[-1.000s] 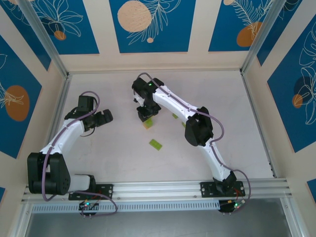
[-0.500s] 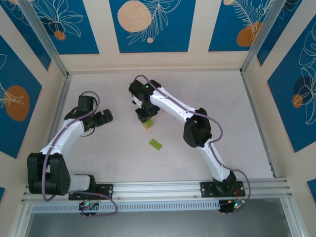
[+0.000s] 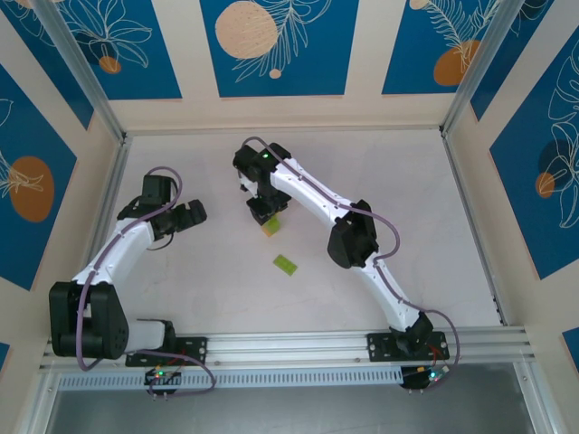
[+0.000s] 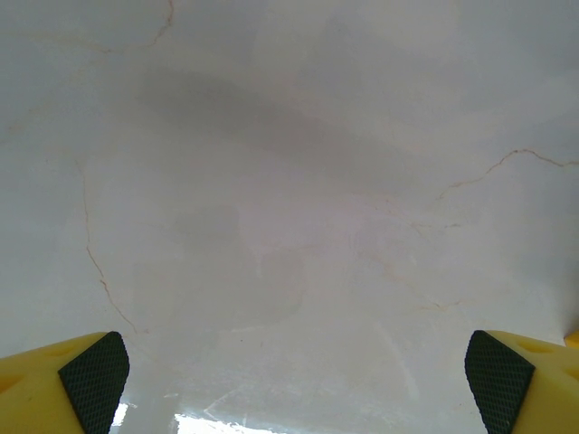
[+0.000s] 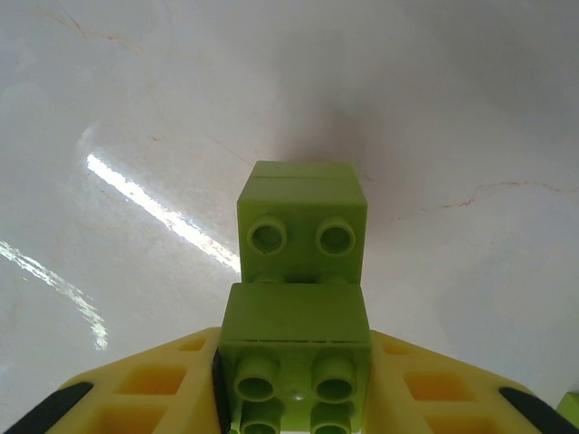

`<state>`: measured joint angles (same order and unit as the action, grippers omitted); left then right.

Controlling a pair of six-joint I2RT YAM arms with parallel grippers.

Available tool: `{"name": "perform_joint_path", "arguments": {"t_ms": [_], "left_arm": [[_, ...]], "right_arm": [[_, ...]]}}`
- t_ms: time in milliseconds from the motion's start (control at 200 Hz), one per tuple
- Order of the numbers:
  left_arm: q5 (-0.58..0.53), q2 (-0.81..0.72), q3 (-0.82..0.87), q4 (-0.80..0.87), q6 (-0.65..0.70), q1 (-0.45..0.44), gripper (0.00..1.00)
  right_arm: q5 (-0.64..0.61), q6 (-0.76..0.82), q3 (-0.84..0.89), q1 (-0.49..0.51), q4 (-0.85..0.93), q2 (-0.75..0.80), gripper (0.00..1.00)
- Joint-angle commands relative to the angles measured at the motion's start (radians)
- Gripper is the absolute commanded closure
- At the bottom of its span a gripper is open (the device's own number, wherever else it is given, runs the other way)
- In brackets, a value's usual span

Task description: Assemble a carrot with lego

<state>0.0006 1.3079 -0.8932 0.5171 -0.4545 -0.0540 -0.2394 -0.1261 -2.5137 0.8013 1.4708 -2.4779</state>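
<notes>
Between the fingers (image 5: 145, 398) of the right gripper (image 5: 295, 398) sits a lime-green brick (image 5: 297, 348), studs up, pinched narrowly on its two sides. At twelve o'clock from it in the right wrist view, a second lime-green brick (image 5: 303, 217) touches its far face. The pair's long axis therefore runs from six to twelve, straight away from the fingers. Whether the two are pressed home I cannot tell.

Seen from overhead, the right gripper (image 3: 263, 210) stands near the middle of the tabletop (image 3: 407, 199), with an orange brick (image 3: 270, 230) just beside it at six o'clock. A loose lime-green piece (image 3: 286, 263) lies apart at five o'clock.

The left gripper (image 3: 190, 215) hangs at nine o'clock, well apart, its pads (image 4: 95, 384) spread wide over bare tabletop and holding nothing.

By my judgement the right arm is much the nearer to every brick. The coming move likely turns on seating the held brick along that six-to-twelve line without tipping the stack.
</notes>
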Motion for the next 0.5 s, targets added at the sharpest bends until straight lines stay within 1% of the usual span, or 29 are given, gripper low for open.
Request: {"name": "perform_joint_path", "arguments": {"t_ms": [0,290,495], "left_arm": [[0.019,-0.021,-0.019,0.011,0.002,0.019,0.02],[0.018,-0.021,-0.017,0.011,0.002,0.019,0.02],[0.019,-0.018,-0.018,0.01,0.002,0.018,0.02]], "right_arm": [[0.036,0.019,0.041,0.009,0.093,-0.115,0.63],[0.011,-0.007,-0.039,0.006,0.046,-0.095,0.64],[0.005,0.008,-0.031,0.013,0.027,-0.076,0.64]]}}
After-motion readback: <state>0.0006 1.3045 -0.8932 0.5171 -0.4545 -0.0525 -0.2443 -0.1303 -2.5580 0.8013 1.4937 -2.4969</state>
